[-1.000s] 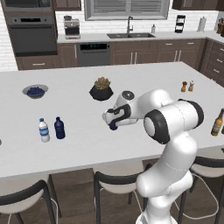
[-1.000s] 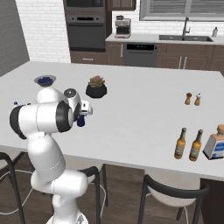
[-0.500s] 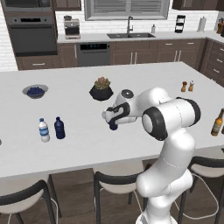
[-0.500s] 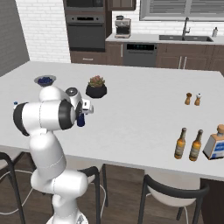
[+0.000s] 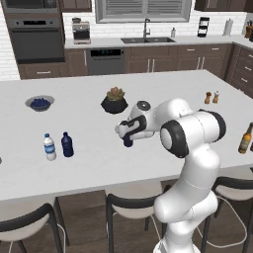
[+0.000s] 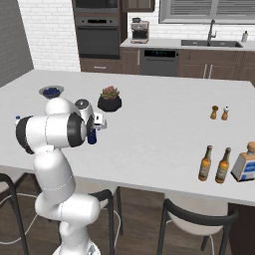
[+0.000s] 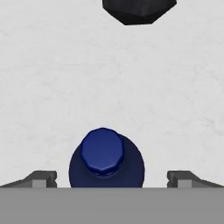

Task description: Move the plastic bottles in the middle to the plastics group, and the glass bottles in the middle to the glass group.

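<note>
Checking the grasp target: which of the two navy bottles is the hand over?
The squat navy-blue plastic bottle mid-island, between the open hand's fingertips; the other navy bottle stands beside the clear blue-labelled water bottle.

Arm folded forward at elbow, wrist bent down, gripper (image 7: 109, 180) pointing downward, jaws spread wide

both base views look forward and down over the same island counter (image 5: 99, 163) from behind; hand view looks straight down, close above the counter.
</note>
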